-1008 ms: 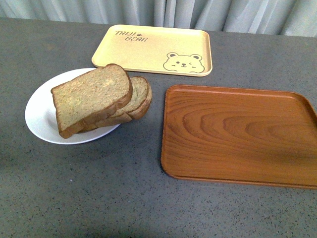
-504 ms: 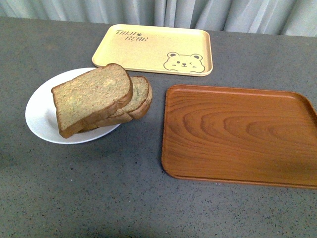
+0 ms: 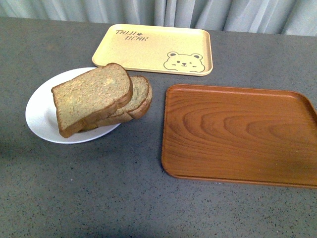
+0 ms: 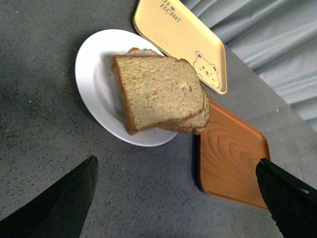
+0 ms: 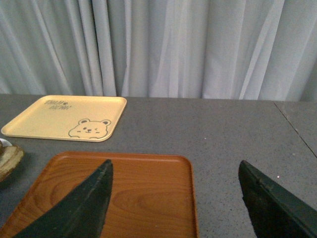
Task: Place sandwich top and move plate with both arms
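Shadow along near edge of table faded, lighter vs 1 s ago, little else.

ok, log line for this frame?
sandwich top: on lower slice, on plate | plate: on table | left gripper: open, empty | right gripper: open, empty

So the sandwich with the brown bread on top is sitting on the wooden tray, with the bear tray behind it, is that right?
Not quite. The sandwich top and the slice under it sit on the white plate, not on the wooden tray, which lies beside the plate. The front view shows this. The bear tray is indeed further back.
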{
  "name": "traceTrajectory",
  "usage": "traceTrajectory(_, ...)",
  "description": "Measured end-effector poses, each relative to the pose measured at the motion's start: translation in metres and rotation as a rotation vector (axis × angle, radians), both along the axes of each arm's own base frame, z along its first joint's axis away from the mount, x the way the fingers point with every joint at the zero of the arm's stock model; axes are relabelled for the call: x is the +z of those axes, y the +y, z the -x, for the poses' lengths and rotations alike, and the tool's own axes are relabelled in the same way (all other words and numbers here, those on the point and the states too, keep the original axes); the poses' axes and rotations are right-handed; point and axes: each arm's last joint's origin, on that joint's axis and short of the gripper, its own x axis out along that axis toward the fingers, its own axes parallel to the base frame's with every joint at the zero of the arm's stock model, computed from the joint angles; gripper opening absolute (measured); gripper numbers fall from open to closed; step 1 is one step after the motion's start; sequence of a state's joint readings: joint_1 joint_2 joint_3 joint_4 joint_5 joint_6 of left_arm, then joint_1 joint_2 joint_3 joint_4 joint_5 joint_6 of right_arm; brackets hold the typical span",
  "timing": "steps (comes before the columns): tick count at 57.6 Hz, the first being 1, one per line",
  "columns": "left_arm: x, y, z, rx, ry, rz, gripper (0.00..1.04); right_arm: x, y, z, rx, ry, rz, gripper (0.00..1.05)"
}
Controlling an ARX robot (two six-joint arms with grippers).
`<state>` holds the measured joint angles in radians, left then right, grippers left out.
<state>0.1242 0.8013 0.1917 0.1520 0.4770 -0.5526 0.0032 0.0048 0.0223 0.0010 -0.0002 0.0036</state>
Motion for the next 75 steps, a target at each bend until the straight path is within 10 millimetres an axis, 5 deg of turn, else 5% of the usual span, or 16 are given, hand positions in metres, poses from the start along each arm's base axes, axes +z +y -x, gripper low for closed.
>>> traceTrajectory(6,-0.017,0.013,-0.047,0.087,0.065,0.094,0.96,0.0,0.0,0.0,0.0,0.0,0.0,0.97)
traceTrajectory(19,-0.074,0.032,-0.098,0.25,0.209,0.279,0.96,0.0,0.0,0.0,0.0,0.0,0.0,0.96)
traceTrajectory(37,-0.099,0.04,-0.12,0.332,0.258,0.364,0.96,0.0,0.0,0.0,0.0,0.0,0.0,0.96)
traceTrajectory(75,-0.12,0.006,-0.166,0.288,0.286,0.455,0.96,0.0,0.0,0.0,0.0,0.0,0.0,0.96)
